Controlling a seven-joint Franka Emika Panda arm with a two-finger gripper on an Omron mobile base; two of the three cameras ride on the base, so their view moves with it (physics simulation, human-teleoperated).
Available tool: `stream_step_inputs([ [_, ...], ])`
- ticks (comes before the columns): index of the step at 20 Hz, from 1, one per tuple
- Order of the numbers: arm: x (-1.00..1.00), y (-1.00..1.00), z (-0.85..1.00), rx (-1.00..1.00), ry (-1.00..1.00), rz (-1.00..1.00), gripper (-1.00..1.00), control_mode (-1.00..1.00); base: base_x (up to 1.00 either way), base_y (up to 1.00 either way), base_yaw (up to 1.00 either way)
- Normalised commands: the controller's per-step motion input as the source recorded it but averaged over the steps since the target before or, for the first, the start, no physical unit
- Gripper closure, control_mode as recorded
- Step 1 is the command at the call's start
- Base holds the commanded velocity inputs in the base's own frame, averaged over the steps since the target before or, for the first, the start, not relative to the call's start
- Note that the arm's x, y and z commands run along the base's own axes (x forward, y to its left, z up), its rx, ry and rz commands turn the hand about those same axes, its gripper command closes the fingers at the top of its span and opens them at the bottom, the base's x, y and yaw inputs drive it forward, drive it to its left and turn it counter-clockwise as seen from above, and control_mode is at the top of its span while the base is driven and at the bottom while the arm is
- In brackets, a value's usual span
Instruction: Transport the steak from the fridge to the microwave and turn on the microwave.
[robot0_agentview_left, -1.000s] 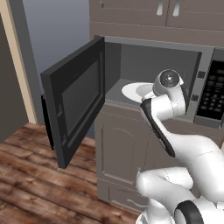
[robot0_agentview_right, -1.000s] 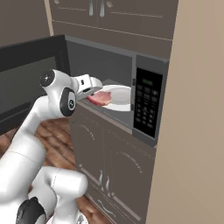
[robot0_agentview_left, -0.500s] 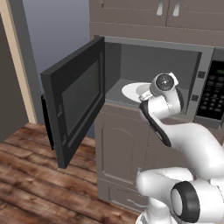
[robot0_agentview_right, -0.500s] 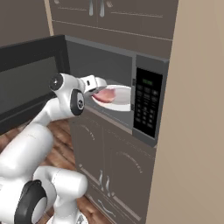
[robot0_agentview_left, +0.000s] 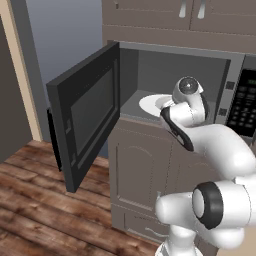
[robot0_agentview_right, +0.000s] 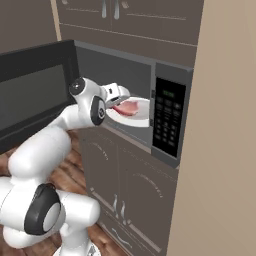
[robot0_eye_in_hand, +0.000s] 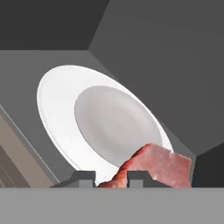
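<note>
The microwave door hangs open to the left of the gripper. The gripper, narrowly parted, is clamped on the steak, whose long axis runs forward from the fingertips. Just beyond and under the steak lies the white turntable plate. The keypad panel stands to the right.

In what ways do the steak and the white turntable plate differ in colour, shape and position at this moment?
The steak is red-pink; the turntable plate is plain white. The steak is an irregular slab with rough edges; the plate is a smooth round disc with a shallow centre. The steak sits between the fingertips of the gripper, above the plate's near edge; the plate lies flat on the floor of the microwave. Both are inside the open microwave cavity.
</note>
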Motion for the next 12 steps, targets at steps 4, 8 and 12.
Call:
stream_step_inputs([
  [4,0.49,0.0,-0.11,0.0,0.0,0.0,1.0,-1.0,0.0,0.0,0.0],
  [8,0.41,0.0,-0.14,0.0,-0.01,0.0,1.0,-1.0,0.0,0.0,0.0],
  [12,0.41,0.0,-0.05,0.0,0.0,0.0,1.0,-1.0,0.0,0.0,0.0],
])
